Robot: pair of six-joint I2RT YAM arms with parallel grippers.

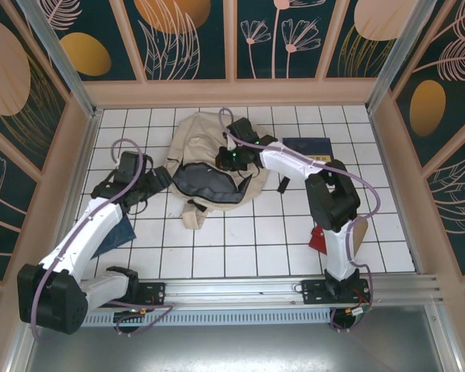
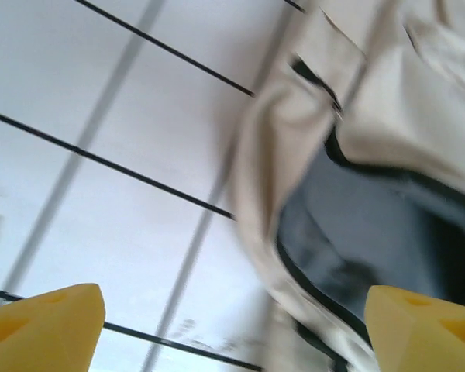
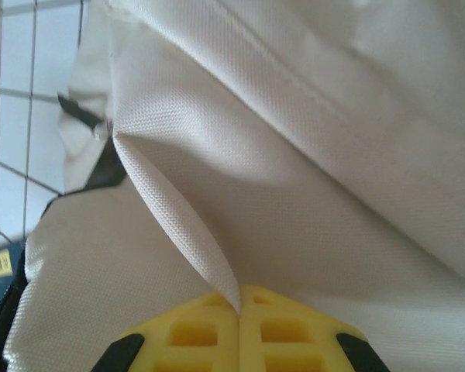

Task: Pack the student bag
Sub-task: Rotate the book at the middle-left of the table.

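Our left gripper [image 2: 234,322] stands spread wide, its two yellow fingers [image 2: 46,329] at opposite lower corners of the left wrist view with nothing caught between them. Beyond them we see the white tiled table [image 2: 85,101] on one side and, on the other, the edge of the student bag [image 2: 403,116], its mouth gaping onto a dark grey lining. From above we find this gripper low over the table, just beside the bag's left edge at the open mouth. Our right gripper [image 3: 240,310] is pressed together on a fold of the bag's cream canvas: in the right wrist view the cloth rises in a sharp ridge straight out of the seam where the two yellow pads [image 3: 209,333] meet. From above, the right arm reaches up from its base and then left, so its gripper sits on top of the bag near the far rim of the opening. The bag lies crumpled in the far middle of the table, between the two arms, with the opening turned upward. A navy book [image 1: 308,146] lies flat near the bag's right side, the right arm crossing just in front of it. A dark blue flat thing [image 1: 122,232] pokes out from beneath the left arm, and a small red thing [image 1: 316,237] shows beside the right arm's upright link; we cannot tell what either is.
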